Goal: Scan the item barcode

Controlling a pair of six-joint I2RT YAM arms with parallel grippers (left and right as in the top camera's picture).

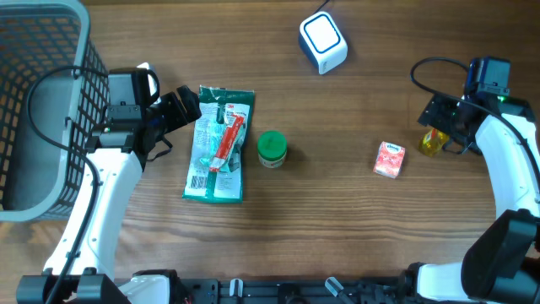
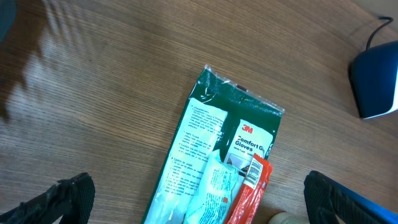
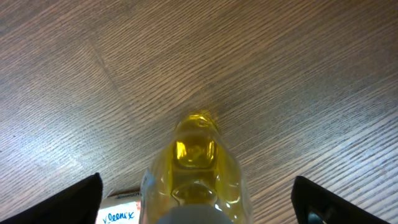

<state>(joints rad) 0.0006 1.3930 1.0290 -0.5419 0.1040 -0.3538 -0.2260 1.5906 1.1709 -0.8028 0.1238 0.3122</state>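
A green and white Comfort Gloves packet (image 1: 218,143) lies flat on the table with a red-edged pack (image 2: 252,193) on top, its barcode facing up. My left gripper (image 2: 202,199) hovers open over the packet's (image 2: 211,143) far half, one finger on each side and touching nothing. The white and blue scanner (image 1: 323,40) stands at the back. On the right, a small yellow bottle (image 3: 196,162) stands between the wide-apart fingers (image 3: 81,199) of my open right gripper (image 3: 199,202), with a gap on both sides. From overhead the bottle (image 1: 433,141) sits just under that gripper (image 1: 439,127).
A grey wire basket (image 1: 80,51) fills the far left corner. A green-capped jar (image 1: 272,148) stands right of the gloves packet. A pink tissue pack (image 1: 390,159) lies left of the bottle. The scanner (image 2: 376,84) shows at the left wrist view's right edge.
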